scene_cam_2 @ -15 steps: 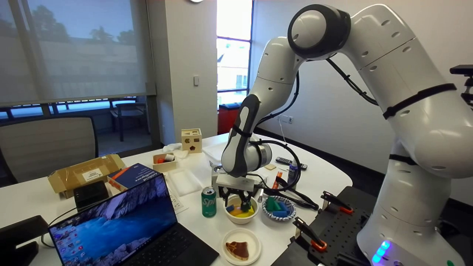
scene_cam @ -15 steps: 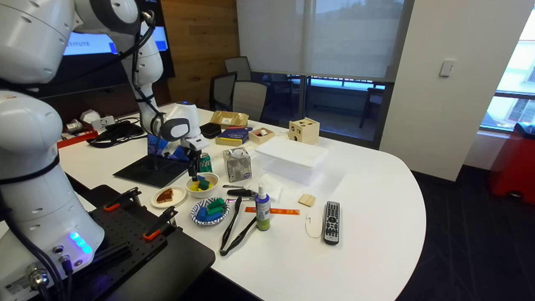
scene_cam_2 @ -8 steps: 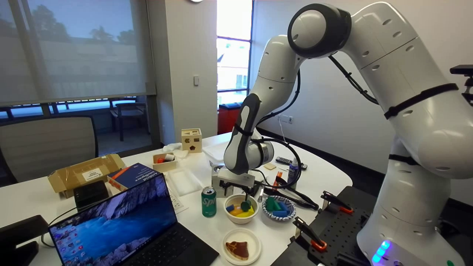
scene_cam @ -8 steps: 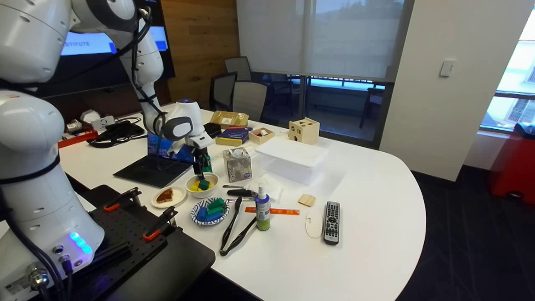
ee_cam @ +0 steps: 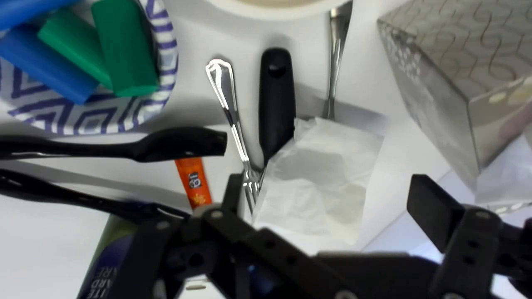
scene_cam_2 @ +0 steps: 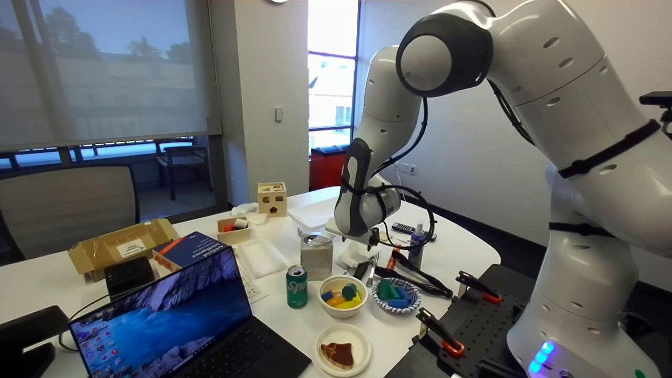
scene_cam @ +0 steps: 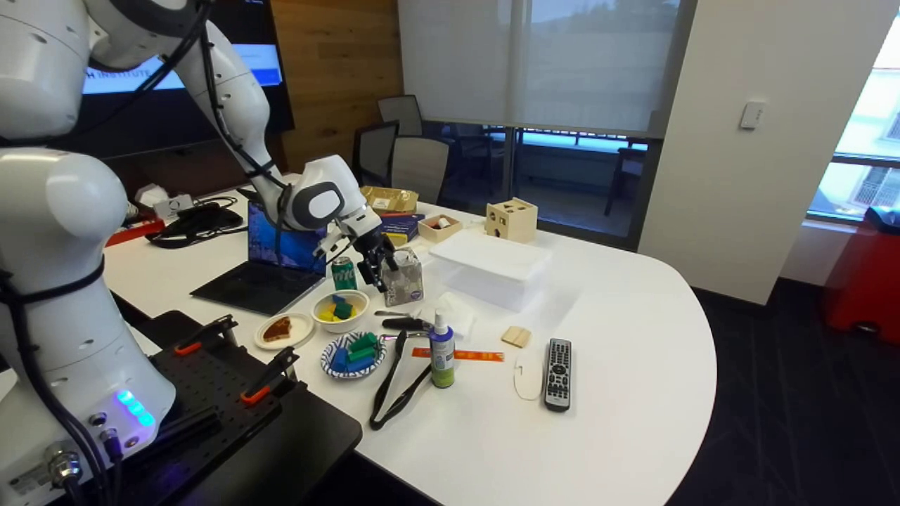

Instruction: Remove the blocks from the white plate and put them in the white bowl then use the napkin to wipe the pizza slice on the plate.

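Observation:
My gripper (ee_cam: 328, 193) is open and empty above the crumpled white napkin (ee_cam: 320, 178), which shows between the fingers in the wrist view. The napkin lies on the table and also shows in both exterior views (scene_cam: 458, 316) (scene_cam_2: 353, 255). The white bowl (scene_cam_2: 342, 316) holds a green block (scene_cam_2: 349, 291), a blue block and yellow blocks. A pizza slice (scene_cam_2: 338, 355) lies on the white plate (scene_cam_2: 362, 344) near the laptop. A blue-and-white patterned bowl (scene_cam_2: 404, 311) holds green and blue blocks and stands beside the white bowl.
A tissue box (ee_cam: 436, 79) stands close to the gripper's right finger in the wrist view. A fork (ee_cam: 232, 112), a black handle (ee_cam: 277, 95), black tongs (ee_cam: 178, 143) and a spray bottle (scene_cam: 442, 351) lie or stand near the napkin. A soda can (scene_cam_2: 296, 287) stands beside the white bowl.
My gripper has left the white bowl, moving up and away from it to over the napkin near the tissue box. The blocks, bowls, plate and pizza slice stay where they were.

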You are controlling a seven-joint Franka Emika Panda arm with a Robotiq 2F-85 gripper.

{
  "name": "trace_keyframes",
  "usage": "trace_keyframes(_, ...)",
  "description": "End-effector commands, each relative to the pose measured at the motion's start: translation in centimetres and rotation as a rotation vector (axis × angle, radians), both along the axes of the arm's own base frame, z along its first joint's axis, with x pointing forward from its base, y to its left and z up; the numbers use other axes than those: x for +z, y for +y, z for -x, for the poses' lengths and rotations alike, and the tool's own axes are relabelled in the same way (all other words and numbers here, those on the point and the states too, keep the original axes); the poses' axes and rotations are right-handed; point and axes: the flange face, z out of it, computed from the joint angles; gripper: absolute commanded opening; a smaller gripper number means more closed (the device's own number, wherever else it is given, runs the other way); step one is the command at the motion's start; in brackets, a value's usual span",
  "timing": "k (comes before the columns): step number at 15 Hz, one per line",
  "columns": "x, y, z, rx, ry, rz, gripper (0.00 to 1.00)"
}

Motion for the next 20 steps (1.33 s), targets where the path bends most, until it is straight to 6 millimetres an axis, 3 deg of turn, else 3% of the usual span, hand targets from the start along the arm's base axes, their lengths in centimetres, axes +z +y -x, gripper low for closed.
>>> trace_keyframes(1, -2.3, -1.5, -1.7, -0.069, -0.009, 0.072, 1.0)
trace_keyframes(7, -6.1, -3.2, -3.8, -0.099, 0.044, 0.096, 1.0)
trace_keyframes(20, -9.3, -2.7, -6.9, -0.323, 0.181, 0.127, 1.0)
